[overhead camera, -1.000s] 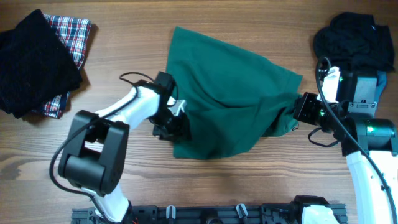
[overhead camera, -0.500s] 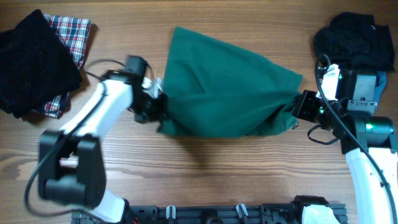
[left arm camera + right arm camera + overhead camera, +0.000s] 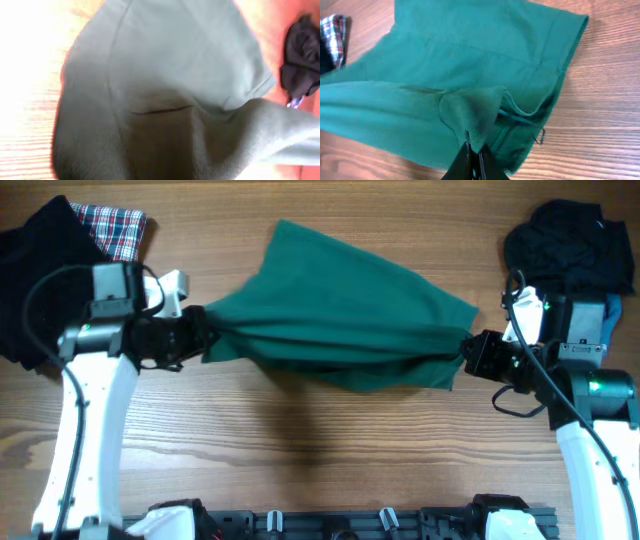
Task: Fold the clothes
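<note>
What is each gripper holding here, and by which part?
Both hold the green garment, stretched between them. The left gripper clamps its bunched left end. The right gripper pinches a gathered fold at its right end.

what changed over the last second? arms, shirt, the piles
The left gripper swung left and a little toward the far side, dragging the near-left edge of the green shirt with it. The shirt's near edge is now stretched between both grippers, while its far part still lies spread. The right gripper stayed clamped on the shirt's right end, barely shifting. The black pile and the folded stack did not move.
</note>
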